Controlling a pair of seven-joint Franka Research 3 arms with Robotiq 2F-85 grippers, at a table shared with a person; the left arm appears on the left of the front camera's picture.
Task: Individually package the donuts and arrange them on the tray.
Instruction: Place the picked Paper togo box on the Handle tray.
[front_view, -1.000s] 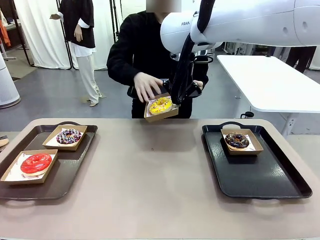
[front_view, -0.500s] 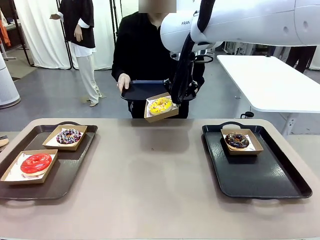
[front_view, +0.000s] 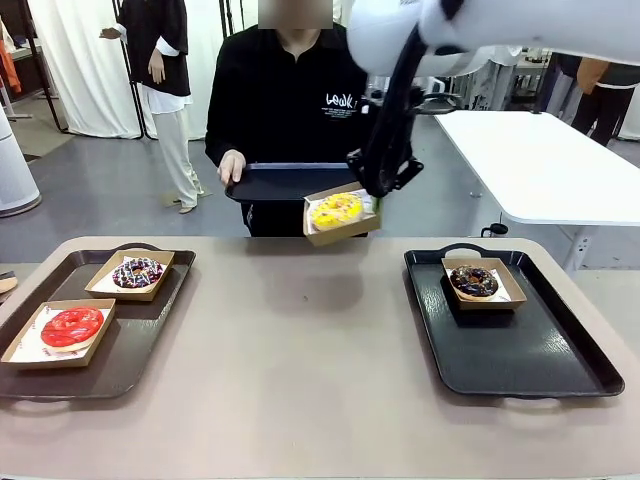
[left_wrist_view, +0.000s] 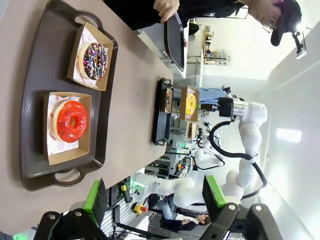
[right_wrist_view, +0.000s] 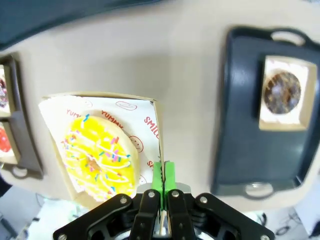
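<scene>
We see the right gripper (front_view: 378, 196) pinching the rim of the square brown cardboard box (front_view: 341, 214) that carries the yellow sprinkled ring donut (front_view: 337, 210), in the air over the table's far edge. The black plastic tray (front_view: 520, 350) with the boxed dark chocolate donut (front_view: 474, 281) lies to its right and nearer us. The left gripper (left_wrist_view: 156, 200) hangs spread off to the side of the other dark tray (left_wrist_view: 35, 95).

The room was brightly and evenly lit from overhead, and my front camera gave a sharp, clean picture. Soft shadows lay on the table (front_view: 300, 350) beneath the boxed yellow donut (front_view: 338, 211) I held aloft. The dark right-hand tray (front_view: 520, 350) showed a dull sheen, no harsh glare. My left wrist camera bent straight edges strongly toward its borders, and a pale wall at its right side was washed out. My right wrist camera was slightly soft, blurring most at the corners, with my own fingers (right_wrist_view: 162, 182) near the lens.
</scene>
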